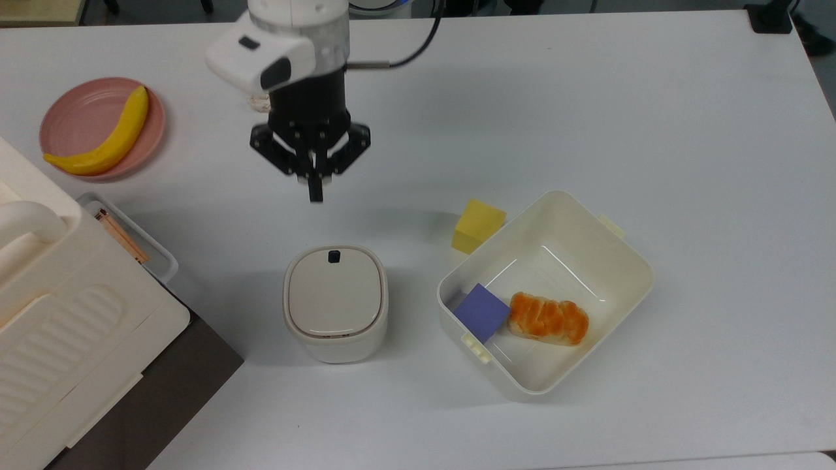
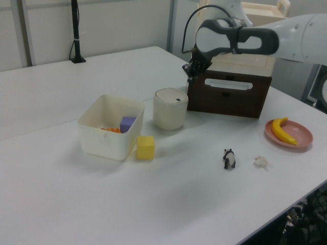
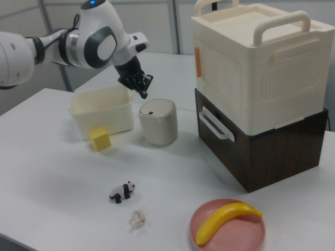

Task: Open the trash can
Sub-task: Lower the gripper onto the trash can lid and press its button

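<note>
Gripper (image 1: pixel 315 194) hangs above the white table (image 1: pixel 588 98), pointing down, fingers pressed together into a single dark tip with nothing between them. In the right view the gripper (image 3: pixel 143 94) sits just above and slightly to the right view's left of the trash can (image 3: pixel 158 122), not touching it. In the left view the gripper (image 2: pixel 187 77) is above and to the left view's right of the trash can (image 2: pixel 170 108), clear air between.

Trash can (image 1: pixel 336 303): upright, beige lid (image 1: pixel 334 292) flat and closed. Its dark push button (image 1: pixel 334 256) is on the rim side nearest the fingertips; in the top view the button lies below the tip and a little to the top view's right.

Relative to the fingers, top view:
- yellow cube (image 1: pixel 478 226) off to the top view's right, touching or just beside the outer wall of the lidless cream tub (image 1: pixel 627 261); cannot tell which.
- inside the tub, a purple block (image 1: pixel 482 312) and a piece of glazed bread (image 1: pixel 548 318), side by side.
- pink plate (image 1: pixel 78 117) with a banana (image 1: pixel 104 140) well off to the top view's left.
- big cream ribbed appliance (image 1: pixel 59 326) on a dark brown base (image 1: pixel 176 391), lower left of the fingers.

Right view: panda figurine (image 3: pixel 122 192) and a small crumpled scrap (image 3: pixel 138 219) lie on the table well in front of the trash can, apart from the fingers.
</note>
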Motion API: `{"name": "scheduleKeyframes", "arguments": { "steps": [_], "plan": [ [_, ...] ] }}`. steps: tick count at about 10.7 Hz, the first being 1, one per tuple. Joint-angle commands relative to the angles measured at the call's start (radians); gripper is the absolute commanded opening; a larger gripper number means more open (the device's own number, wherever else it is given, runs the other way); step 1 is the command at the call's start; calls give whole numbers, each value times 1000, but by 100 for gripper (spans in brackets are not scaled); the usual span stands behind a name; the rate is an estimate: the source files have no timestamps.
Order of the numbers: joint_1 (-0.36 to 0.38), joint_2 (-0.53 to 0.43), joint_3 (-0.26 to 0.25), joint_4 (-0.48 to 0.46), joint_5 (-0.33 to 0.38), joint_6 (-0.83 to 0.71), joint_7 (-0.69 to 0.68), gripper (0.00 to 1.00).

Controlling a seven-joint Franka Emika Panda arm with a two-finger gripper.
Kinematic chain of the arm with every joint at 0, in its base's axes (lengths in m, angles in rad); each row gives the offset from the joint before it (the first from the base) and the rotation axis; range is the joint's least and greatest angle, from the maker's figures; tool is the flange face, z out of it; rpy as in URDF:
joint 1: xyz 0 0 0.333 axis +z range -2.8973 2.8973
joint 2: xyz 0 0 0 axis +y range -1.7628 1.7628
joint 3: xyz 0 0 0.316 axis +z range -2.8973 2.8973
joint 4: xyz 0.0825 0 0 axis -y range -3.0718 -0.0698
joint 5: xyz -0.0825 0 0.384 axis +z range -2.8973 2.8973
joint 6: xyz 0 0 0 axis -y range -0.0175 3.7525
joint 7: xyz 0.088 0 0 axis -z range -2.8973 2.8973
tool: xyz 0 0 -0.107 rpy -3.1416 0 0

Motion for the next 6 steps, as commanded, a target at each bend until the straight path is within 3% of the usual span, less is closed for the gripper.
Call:
{"name": "scheduleKeyframes", "arguments": {
  "steps": [1, 6],
  "plan": [
    [8, 92, -7, 32, 27, 134, -14, 0],
    [22, 202, -5, 32, 26, 219, -18, 0]
  ]
}}
